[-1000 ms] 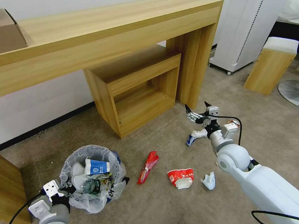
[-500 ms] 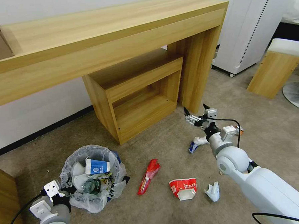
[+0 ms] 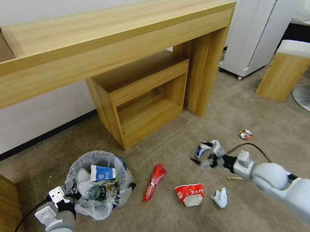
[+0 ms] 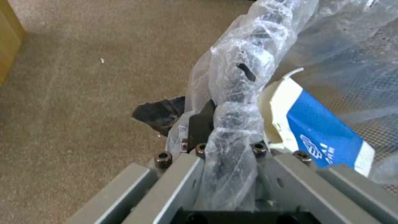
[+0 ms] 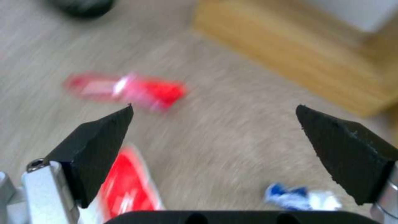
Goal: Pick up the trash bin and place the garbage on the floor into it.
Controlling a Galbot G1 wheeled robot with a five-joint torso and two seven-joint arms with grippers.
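Beige floor: left tool clamps the trash bin rim; right tool, spread wide, is beside the blue-white wrapper.

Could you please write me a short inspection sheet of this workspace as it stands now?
Surface: beige carpet floor, littered.
Job's things: trash bin, bag-lined, partly filled, holding a blue-white carton.
Clutter: long red wrapper, red-white cup, white tissue, blue-white wrapper, crushed can, wooden stick.
Grippers: left gripper shut on the bin's rim; right gripper open, low beside the blue-white wrapper.
Cables: black cable on the right arm.
Surroundings: wooden desk, cubby shelf.
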